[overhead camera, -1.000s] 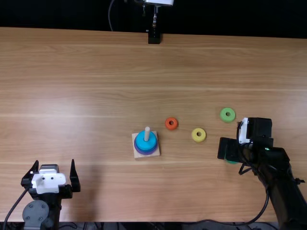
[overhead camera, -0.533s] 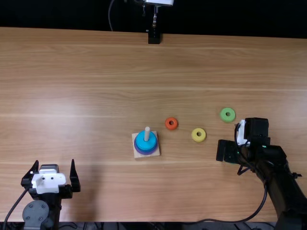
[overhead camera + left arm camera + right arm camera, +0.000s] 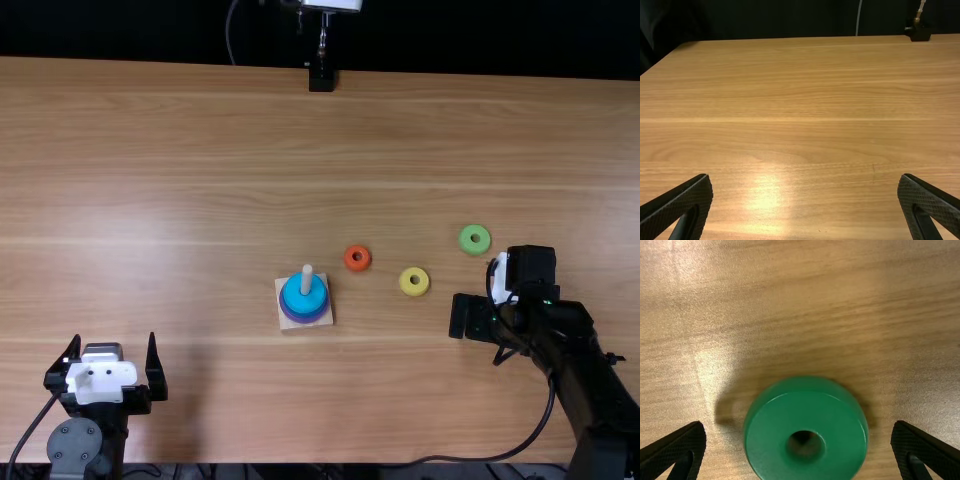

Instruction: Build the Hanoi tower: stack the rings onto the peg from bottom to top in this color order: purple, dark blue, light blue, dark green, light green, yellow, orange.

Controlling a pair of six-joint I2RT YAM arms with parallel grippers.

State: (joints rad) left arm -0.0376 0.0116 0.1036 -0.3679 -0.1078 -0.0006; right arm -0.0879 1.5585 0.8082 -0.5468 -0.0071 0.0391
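From the pegged stand [image 3: 288,324], the left pincer [image 3: 113,345], released, hangs between eight and nine o'clock. The right pincer [image 3: 472,316] is at three, spread wide around the dark green ring [image 3: 760,432], untouched on the worktop [image 3: 200,180]. The stand holds a light blue ring [image 3: 309,306] above a purple one [image 3: 308,320]. The yellow ring [image 3: 404,283] lies at three; the orange [image 3: 348,261] and light green [image 3: 465,240] rings, at two.
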